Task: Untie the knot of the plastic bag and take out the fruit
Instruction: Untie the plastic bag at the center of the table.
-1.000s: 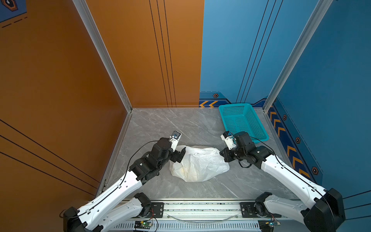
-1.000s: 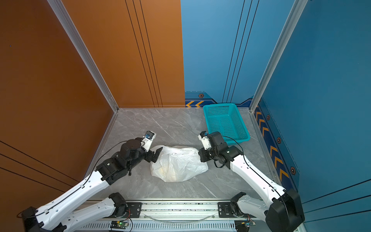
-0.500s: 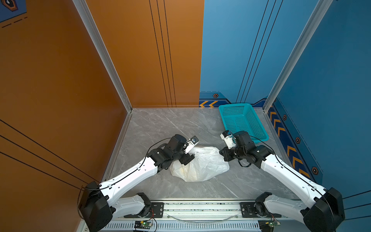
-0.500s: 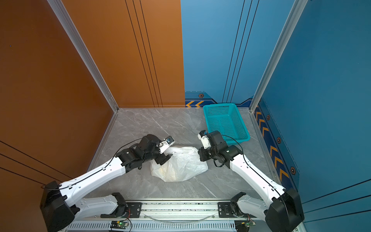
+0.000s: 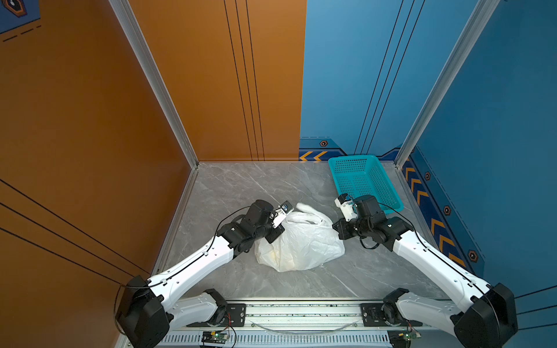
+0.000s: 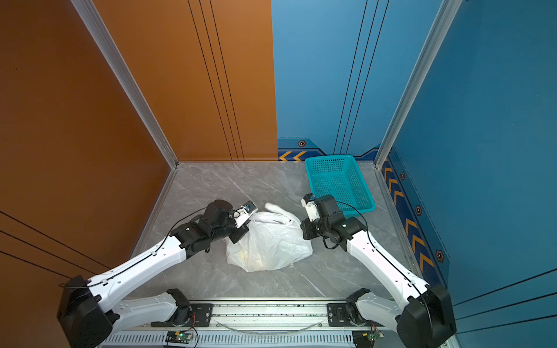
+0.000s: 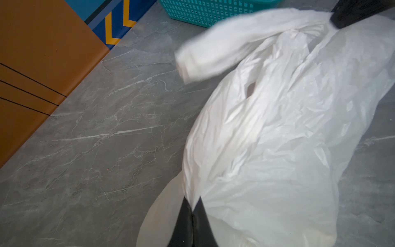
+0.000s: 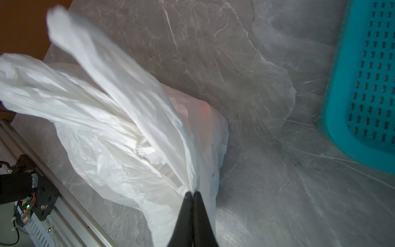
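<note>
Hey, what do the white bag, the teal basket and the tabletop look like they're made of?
The plastic bag: thin translucent film, likely polyethylene; sharp crinkles, yellowish contents showing through. The basket: rigid moulded plastic, smooth teal, regular perforations. The tabletop: grey, white-veined, low sheen; marble-look stone or laminate, cannot tell which.

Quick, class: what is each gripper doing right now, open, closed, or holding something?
Left gripper: closed, pinching the plastic bag.
Right gripper: closed, pinching the bunched handle end of the plastic bag.
</note>
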